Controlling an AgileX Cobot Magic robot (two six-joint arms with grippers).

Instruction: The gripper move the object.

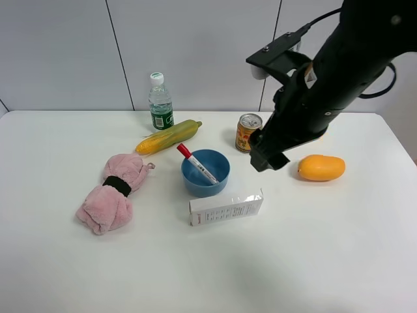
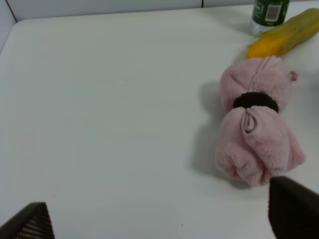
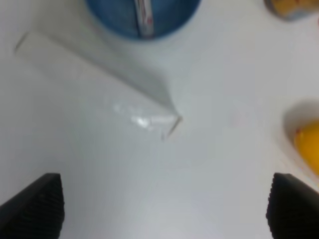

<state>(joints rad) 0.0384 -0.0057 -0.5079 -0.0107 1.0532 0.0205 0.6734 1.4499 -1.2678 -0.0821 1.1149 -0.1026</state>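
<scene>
Overhead, saw pen (image 1: pixel 197 164) lying tilted in blue bowl (image 1: pixel 220 177), red cap up over the rim on the corn (image 1: pixel 168 137) side, tail down inside. Found right claw (image 1: pixel 267 158) hanging above desk (image 1: pixel 313 261) between can (image 1: pixel 248 132) and mango (image 1: pixel 320 167), just right of bowl and apart from pen. Could not tell its opening from that angle. Noted white box (image 1: pixel 226 207) lying just in front of bowl, bottle (image 1: pixel 160 102) standing behind corn, pink towel (image 1: pixel 114 192) with dark band well to the left.

Through left wrist, found left claw (image 2: pixel 159 219) spread wide, gripping nothing, with only bare desk (image 2: pixel 99 124) between its fingertips (image 2: pixel 30 224). Saw towel (image 2: pixel 256 129) close to one fingertip, with corn (image 2: pixel 286 35) and bottle (image 2: pixel 269 12) beyond it.

Through right wrist, found right claw (image 3: pixel 164 206) likewise spread wide and empty over bare desk (image 3: pixel 224 164). Saw box (image 3: pixel 99 69), blurred, beyond the fingertips (image 3: pixel 35 206), then bowl (image 3: pixel 174 20) with pen (image 3: pixel 144 17) resting inside. Caught only an edge of mango (image 3: pixel 309 149) and of can (image 3: pixel 291 7) off to one side.
</scene>
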